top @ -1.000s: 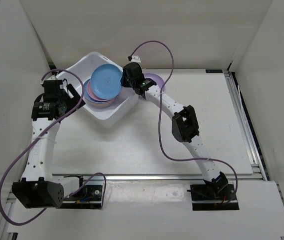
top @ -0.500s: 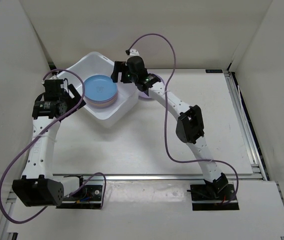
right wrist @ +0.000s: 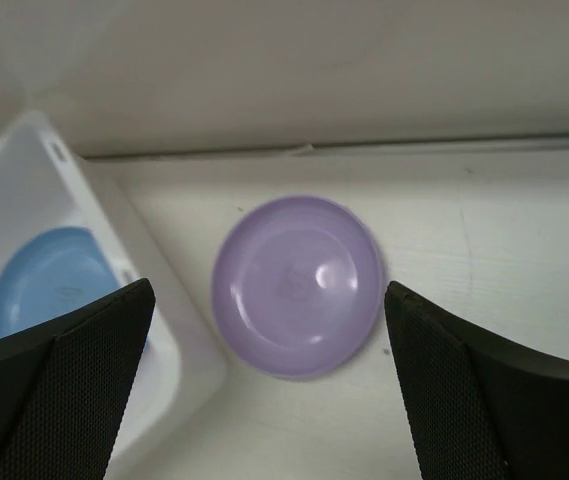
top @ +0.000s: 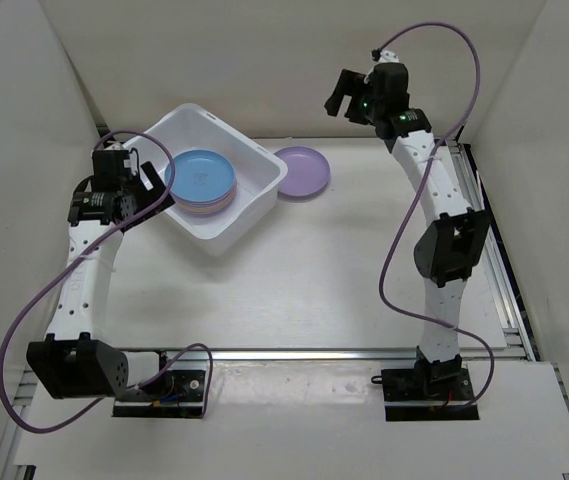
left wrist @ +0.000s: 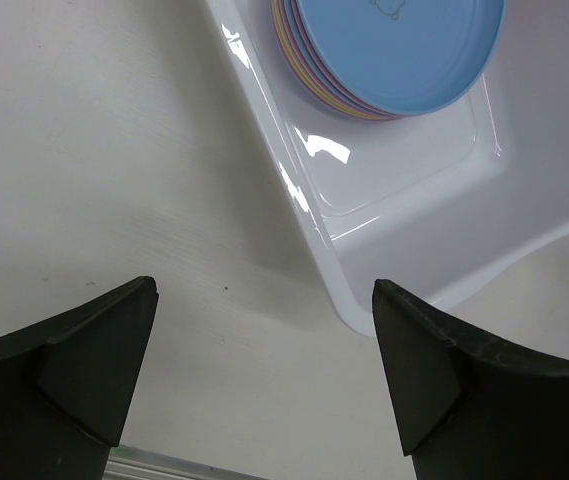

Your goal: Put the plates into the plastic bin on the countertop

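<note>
The white plastic bin (top: 234,222) stands at the back left of the countertop (top: 294,285). In it lies a stack of plates with a blue one (top: 201,178) on top. One purple plate (top: 302,172) lies on the countertop just right of the bin. My right gripper (top: 347,98) hangs high over the back, open and empty; its wrist view looks down on the purple plate (right wrist: 297,285) and the bin (right wrist: 124,250). The left gripper (top: 154,186) is open and empty at the bin's left corner (left wrist: 314,235), with the stack (left wrist: 394,50) beyond it.
Metal rails run along the right side (top: 489,260) and the front (top: 294,352) of the countertop. White walls close in the back and both sides. Purple cables loop off both arms.
The right gripper opened and let the blue plate drop onto the stack in the bin, then rose and swung right toward the back. The left arm barely shifted.
</note>
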`<action>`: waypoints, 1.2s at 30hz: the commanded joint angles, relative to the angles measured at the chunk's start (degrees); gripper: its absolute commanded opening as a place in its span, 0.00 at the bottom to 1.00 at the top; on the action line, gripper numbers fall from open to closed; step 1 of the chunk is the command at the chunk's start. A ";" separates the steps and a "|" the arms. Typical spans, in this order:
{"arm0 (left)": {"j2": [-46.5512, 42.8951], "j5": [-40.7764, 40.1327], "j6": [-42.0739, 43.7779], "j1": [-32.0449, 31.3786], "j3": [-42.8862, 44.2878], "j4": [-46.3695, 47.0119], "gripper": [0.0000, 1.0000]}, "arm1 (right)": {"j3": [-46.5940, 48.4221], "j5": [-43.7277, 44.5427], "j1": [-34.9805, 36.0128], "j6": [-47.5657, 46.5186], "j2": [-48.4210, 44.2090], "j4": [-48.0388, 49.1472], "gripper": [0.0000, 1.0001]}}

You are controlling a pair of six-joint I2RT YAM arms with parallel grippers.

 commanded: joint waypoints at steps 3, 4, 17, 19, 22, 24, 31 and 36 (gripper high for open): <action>0.13 -0.04 0.91 0.28 2.58 1.02 1.00 | -1.84 0.86 1.84 -3.58 7.65 -8.37 0.99; 0.31 -0.13 0.82 0.28 2.32 1.11 0.99 | -1.76 0.86 1.49 -3.23 8.61 -8.02 0.99; 1.01 -0.39 0.82 0.37 1.26 1.20 0.99 | 1.41 -0.19 0.87 0.20 21.71 -4.42 0.99; 1.19 -0.04 0.64 0.28 1.00 1.20 0.99 | 1.32 -0.98 0.96 0.37 23.12 -3.71 0.96; 1.45 0.05 0.64 0.28 0.56 1.20 0.99 | 1.41 -3.01 1.05 0.90 24.88 -1.26 0.86; 1.54 0.22 0.56 0.37 0.47 1.20 0.99 | 2.98 -2.83 1.22 2.12 26.89 -0.72 0.81; 0.93 -0.48 0.56 0.28 -0.06 0.67 1.00 | 4.49 -2.40 1.40 6.96 29.28 3.14 0.53; 0.92 -0.13 0.64 0.37 0.38 0.67 1.00 | 3.53 5.50 1.49 8.90 25.34 3.76 0.00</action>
